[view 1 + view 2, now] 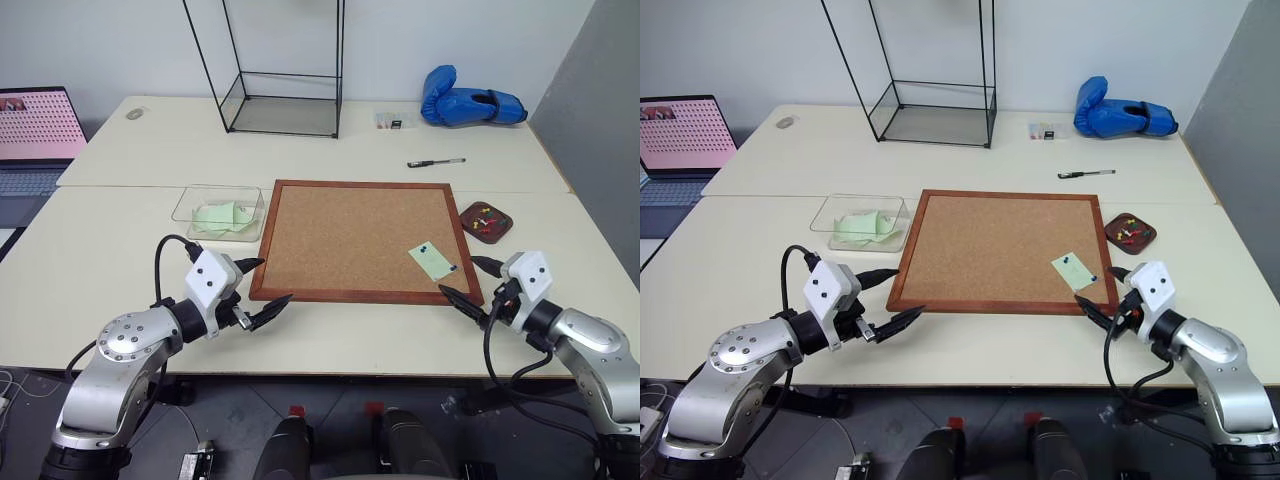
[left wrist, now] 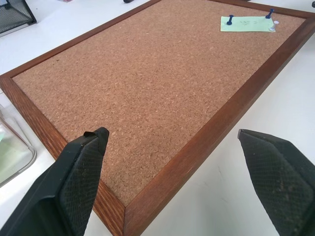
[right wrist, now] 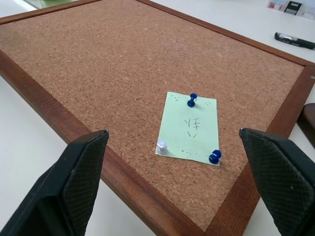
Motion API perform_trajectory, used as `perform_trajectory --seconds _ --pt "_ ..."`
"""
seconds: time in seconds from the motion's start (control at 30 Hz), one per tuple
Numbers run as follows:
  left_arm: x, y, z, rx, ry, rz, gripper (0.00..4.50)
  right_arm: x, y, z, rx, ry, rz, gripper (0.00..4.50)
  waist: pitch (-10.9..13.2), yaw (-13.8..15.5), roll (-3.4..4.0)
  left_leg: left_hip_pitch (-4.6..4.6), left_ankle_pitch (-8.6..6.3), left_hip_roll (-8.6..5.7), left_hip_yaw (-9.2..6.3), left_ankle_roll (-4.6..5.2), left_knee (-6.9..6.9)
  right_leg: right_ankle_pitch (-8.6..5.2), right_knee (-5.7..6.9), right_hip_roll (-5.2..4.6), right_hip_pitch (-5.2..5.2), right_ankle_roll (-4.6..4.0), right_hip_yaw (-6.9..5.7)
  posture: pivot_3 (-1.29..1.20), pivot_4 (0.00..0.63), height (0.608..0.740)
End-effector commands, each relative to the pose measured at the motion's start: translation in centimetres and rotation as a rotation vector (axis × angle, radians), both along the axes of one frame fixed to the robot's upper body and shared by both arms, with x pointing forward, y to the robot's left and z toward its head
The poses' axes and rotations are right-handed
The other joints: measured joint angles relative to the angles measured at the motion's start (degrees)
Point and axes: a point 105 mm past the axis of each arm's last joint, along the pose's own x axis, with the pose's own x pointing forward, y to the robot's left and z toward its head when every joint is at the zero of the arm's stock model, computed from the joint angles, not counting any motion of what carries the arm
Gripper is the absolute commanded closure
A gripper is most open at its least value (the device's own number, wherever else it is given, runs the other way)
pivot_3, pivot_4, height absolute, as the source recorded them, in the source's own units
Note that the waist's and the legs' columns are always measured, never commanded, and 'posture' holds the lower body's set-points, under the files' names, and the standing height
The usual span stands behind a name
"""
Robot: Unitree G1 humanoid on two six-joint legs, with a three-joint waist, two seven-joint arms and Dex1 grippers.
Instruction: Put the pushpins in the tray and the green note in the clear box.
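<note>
Note: green note (image 3: 189, 129) pinned flat near corkboard's (image 1: 350, 235) 4 o'clock corner; pins are why it stays put.
Pins: two blue pushpins (image 3: 192, 100) at top middle and a bottom corner, plus a white one (image 3: 161, 145); must come out first, I'd say.
Tray: tray (image 1: 485, 222) on worktop (image 1: 120, 250) at board's 3 o'clock, holds red/yellow pins.
Box: clear box (image 1: 220, 212) at board's 9 o'clock, crumpled green papers inside.
L gripper: left gripper (image 1: 257, 292) fingers wide apart, empty, at near-left corner.
R gripper: right gripper (image 1: 470, 283) fingers fully spread, empty, just short of note; prob. lined up for pins.

pale green note (image 3: 189, 127) showing dark blue pushpins (image 3: 192, 100), speckled tan corkboard (image 1: 355, 235) wearing a reddish-brown frame, cream bench (image 1: 120, 250).
</note>
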Motion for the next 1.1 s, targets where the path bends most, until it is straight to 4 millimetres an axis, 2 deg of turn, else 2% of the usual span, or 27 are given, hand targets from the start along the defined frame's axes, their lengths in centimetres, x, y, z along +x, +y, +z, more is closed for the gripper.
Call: perform_trajectory --seconds 0.03,0.47,0.93,0.97,1.0,1.07,1.1 --pt "-0.1 -0.7 1.0 -0.011 -0.049 -0.033 0.02 -0.2 0.3 1.1 0.008 -0.039 0.017 0.00 0.00 0.00 0.00 0.00 0.00 0.00 0.00 0.00 0.00 0.00 0.00 0.00 0.00 0.00 0.00 0.00 0.150 0.740" --pt "0.1 -0.8 1.1 -0.012 -0.021 -0.036 0.02 -0.5 0.5 0.9 0.013 -0.024 0.030 0.00 0.00 0.00 0.00 0.01 0.00 0.00 0.01 0.00 0.00 -0.01 0.00 0.00 0.00 -0.01 0.01 0.00 0.150 0.740" --pt "0.6 -3.0 2.4 -0.084 -0.016 -0.151 0.02 -0.7 1.0 1.0 0.029 -0.019 0.044 0.00 0.00 -0.01 0.00 0.00 0.00 0.00 0.02 0.00 0.01 0.01 0.00 0.00 0.00 0.02 0.01 0.00 0.150 0.740" --pt "0.8 -3.3 2.4 -0.084 -0.018 -0.159 0.38 -0.8 1.0 1.0 0.030 -0.019 0.045 0.00 0.00 0.02 0.00 0.00 0.00 -0.01 0.03 0.00 0.01 0.01 0.00 0.00 0.00 0.02 0.02 0.00 0.150 0.740" --pt "1.1 -3.7 2.4 -0.086 -0.018 -0.175 0.45 -0.8 1.1 1.0 0.032 -0.019 0.046 0.00 0.00 0.04 0.00 -0.01 0.00 -0.01 0.01 0.00 0.01 0.02 0.00 0.00 0.00 0.03 0.00 0.00 0.150 0.740" --pt "1.5 -4.5 2.2 -0.072 -0.013 -0.208 0.95 -0.7 1.2 0.9 0.034 -0.020 0.047 0.00 0.00 0.05 0.00 0.00 0.00 -0.02 0.03 0.00 0.01 0.04 0.00 0.00 0.01 0.07 0.01 0.00 0.150 0.740" --pt "1.7 -4.9 2.1 -0.062 -0.013 -0.224 1.04 -0.7 1.3 1.0 0.036 -0.022 0.048 0.00 0.00 0.02 0.00 0.00 0.00 -0.02 0.03 0.00 0.01 0.04 0.00 0.00 0.01 0.08 0.01 0.00 0.150 0.740"
